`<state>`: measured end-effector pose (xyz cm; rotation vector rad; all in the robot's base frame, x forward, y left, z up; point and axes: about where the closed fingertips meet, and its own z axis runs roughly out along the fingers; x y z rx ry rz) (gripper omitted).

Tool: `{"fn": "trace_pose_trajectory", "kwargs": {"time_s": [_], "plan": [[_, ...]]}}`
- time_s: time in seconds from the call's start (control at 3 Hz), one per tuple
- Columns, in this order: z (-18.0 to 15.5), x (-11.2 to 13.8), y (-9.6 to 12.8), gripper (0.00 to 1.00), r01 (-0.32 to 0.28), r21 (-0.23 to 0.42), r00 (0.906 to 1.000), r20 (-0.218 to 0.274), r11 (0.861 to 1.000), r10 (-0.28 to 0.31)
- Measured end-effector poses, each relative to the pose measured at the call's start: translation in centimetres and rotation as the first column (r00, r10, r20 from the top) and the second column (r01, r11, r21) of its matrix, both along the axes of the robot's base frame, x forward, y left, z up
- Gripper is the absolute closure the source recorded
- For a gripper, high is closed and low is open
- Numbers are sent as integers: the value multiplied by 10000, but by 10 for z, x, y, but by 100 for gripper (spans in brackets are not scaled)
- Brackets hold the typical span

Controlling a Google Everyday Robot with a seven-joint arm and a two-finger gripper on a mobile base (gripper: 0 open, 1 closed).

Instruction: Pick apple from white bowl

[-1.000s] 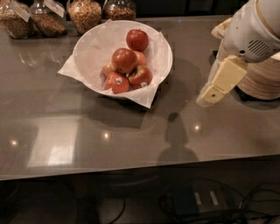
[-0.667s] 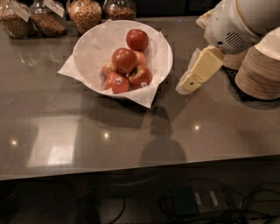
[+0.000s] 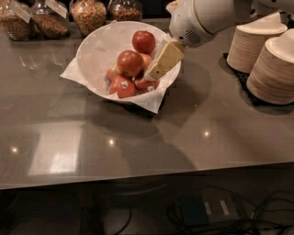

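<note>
The white bowl [image 3: 88,69], lined with crinkled white paper, stands on the grey counter at the back centre. It holds several apples. The glossy red apple with an orange-brown blush [image 3: 129,62] sits on top in the middle. Another red apple [image 3: 144,41] lies behind it. Two red apples with white stickers [image 3: 121,86] lie at the front, and a paler apple [image 3: 147,59] shows behind them. My gripper [image 3: 154,71], cream-coloured below a white wrist, hangs tilted over the bowl's right side. Its tip is just right of the blush apple, above the stickered ones.
Glass jars of grains and nuts [image 3: 88,13] line the back left. Two stacks of beige paper bowls [image 3: 274,66] stand on a black mat at the right. The counter's front edge [image 3: 147,179] runs across below, with cables under it.
My arm has swung left from beside the paper bowl stacks to over the right side of the white bowl. The apples have not moved.
</note>
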<state>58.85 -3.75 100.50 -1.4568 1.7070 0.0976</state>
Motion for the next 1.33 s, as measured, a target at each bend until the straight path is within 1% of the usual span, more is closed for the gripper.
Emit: {"fn": "trace_pose_trajectory", "kwargs": {"time_s": [0.33, 0.67, 1.0, 1.33], "plan": [[0, 0, 0, 0, 0, 1, 10000, 2, 10000, 0], [1, 6, 4, 0, 29, 208, 9994, 347, 9998, -37], [-3, 14, 21, 19, -252, 569, 9982, 559, 9981, 221], [-12, 19, 34, 42, -457, 730, 9978, 519, 9963, 419]]}}
